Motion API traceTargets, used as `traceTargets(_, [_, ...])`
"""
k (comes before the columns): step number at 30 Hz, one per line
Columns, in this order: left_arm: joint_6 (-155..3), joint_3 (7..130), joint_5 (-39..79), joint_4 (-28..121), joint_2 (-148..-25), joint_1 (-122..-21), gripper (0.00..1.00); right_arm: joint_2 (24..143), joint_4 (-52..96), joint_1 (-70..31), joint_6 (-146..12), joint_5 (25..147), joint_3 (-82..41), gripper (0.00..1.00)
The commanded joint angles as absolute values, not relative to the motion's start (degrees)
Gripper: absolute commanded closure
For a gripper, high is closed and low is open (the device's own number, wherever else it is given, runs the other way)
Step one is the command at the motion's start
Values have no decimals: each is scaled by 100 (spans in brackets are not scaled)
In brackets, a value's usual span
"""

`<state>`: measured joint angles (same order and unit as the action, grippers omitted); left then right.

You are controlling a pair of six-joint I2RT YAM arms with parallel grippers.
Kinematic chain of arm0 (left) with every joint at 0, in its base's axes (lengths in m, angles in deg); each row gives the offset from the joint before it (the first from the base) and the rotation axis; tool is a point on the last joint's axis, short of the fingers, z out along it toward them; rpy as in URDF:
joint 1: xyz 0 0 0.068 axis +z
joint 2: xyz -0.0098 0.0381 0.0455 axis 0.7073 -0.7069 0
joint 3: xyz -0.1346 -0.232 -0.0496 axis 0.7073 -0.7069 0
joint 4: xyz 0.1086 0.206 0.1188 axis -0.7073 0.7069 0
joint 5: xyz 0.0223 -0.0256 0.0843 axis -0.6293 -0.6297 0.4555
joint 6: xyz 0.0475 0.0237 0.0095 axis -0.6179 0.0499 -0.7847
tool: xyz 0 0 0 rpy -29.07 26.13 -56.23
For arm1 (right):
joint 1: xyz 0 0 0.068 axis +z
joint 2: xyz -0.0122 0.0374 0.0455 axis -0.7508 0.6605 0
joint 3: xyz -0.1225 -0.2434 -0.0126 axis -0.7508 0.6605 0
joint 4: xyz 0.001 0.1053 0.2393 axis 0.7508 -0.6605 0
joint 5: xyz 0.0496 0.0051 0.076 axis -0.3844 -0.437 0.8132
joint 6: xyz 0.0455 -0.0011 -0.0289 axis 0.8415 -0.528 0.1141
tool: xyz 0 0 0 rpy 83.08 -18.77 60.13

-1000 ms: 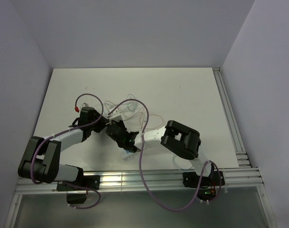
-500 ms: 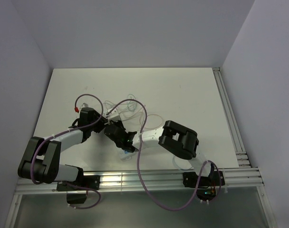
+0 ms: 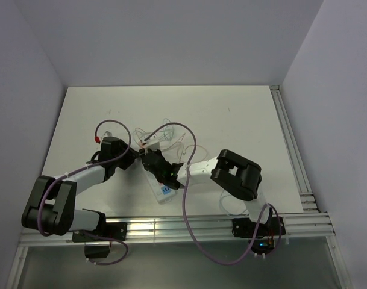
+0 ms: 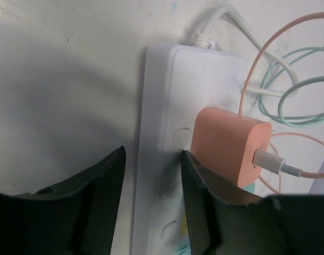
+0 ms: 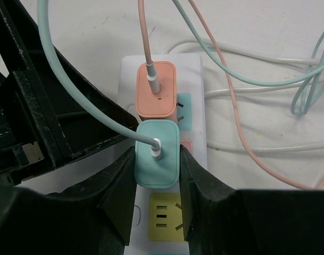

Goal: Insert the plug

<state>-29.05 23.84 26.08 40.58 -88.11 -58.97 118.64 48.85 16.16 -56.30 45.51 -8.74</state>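
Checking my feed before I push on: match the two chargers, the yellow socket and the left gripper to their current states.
1 orange charger
2 teal charger
3 yellow socket
4 left gripper

A open, straddling the power strip edge
B held in the right gripper
C plugged in, peach cable attached
D empty

Pairs: 1-C, 2-B, 3-D, 4-A

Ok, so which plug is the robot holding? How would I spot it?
Find the white power strip on the table. Two chunky plugs sit on it, side by side. Yours is the teal plug, pinched in the right gripper; the orange plug beside it stands free.
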Motion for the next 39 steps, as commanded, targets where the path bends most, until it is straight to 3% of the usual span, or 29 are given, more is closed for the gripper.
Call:
traceTargets(1, [-2829,2313,2704,4250,-8528,-5890,48,12193,2538,1480,-5547,4934,-425,70])
traceTargets(2, [-2829,2305,2696,4259,-8484,-5890,47,12148,2564,1488,-5556,4969,-434,59])
traceTargets(5, [-2846,2296,2722,4374,-8265,-5890,45,11999,2644,1480,-5538,4987,-469,44])
traceTargets(11, [-2890,2278,2793,4654,-7755,-5890,42,11402,2670,1445,-5441,5118,-444,30])
traceTargets(14, [-2925,2305,2793,4786,-7553,-5890,42,10901,2609,1418,-5415,5206,-391,28])
traceTargets(25, [-3013,2322,2793,5068,-7078,-5890,43,8853,1539,1260,-4627,5067,-31,32])
traceTargets(31, [-3092,2296,2793,5200,-6779,-5890,46,7773,-227,-196,-2510,5013,320,37])
traceTargets(35, [-3101,2243,2793,5279,-6560,-5890,47,6666,-546,-1287,-1646,4916,1330,58])
traceTargets(39, [-3136,2243,2793,5323,-6541,-5890,48,5472,-984,-2043,-900,5346,1929,62])
